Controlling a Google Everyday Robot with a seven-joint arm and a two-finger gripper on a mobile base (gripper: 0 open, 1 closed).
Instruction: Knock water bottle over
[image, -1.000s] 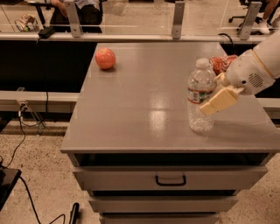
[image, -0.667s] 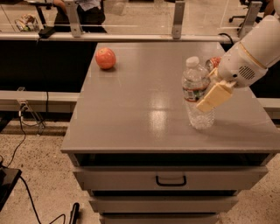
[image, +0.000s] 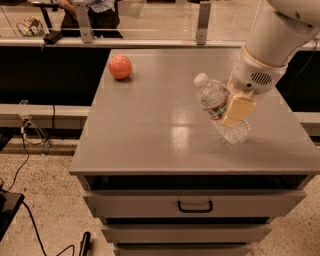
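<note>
The water bottle (image: 216, 102) is clear ribbed plastic with a white cap and a white, red and dark label band. It is on the right half of the grey table top (image: 150, 130), tilted strongly, with its cap leaning up and to the left and its base low on the right. My gripper (image: 236, 111), cream-coloured at the end of the white arm (image: 272, 45), holds the bottle between its fingers around the middle. The arm comes in from the upper right.
A round orange-red fruit (image: 120, 67) lies at the back left of the table. Below the top are drawers, one with a dark handle (image: 195, 206). A rail and a person (image: 97, 12) are behind the table. Cables (image: 25, 145) lie on the floor at left.
The gripper has turned, tipping the bottle it holds. The bottle, upright a second ago, now leans far over to the left.
</note>
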